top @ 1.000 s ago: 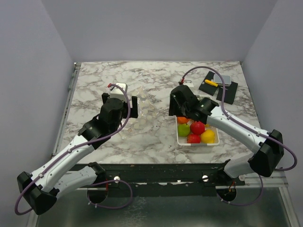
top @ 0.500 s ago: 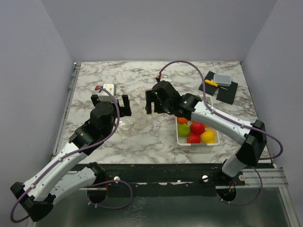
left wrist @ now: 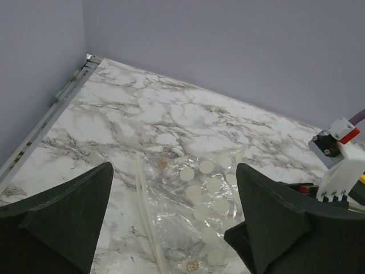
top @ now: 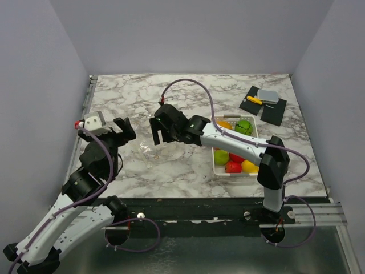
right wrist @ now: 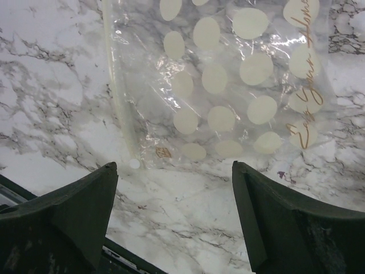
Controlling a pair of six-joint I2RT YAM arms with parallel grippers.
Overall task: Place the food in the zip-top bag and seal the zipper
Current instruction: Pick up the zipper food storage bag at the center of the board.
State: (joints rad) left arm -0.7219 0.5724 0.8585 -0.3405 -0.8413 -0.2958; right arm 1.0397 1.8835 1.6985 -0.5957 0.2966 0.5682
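Right wrist: zip-top bag (right wrist: 228, 85) lies flat just ahead of the right gripper (right wrist: 174, 168), jaws spread and empty, zipper (right wrist: 118, 85) leftward, likely awaiting opening.

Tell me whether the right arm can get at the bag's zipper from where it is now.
Probably yes. The right gripper hangs open above the zip-top bag, which lies flat on the table. The zipper along the bag's edge is uncovered, with nothing lying on it.
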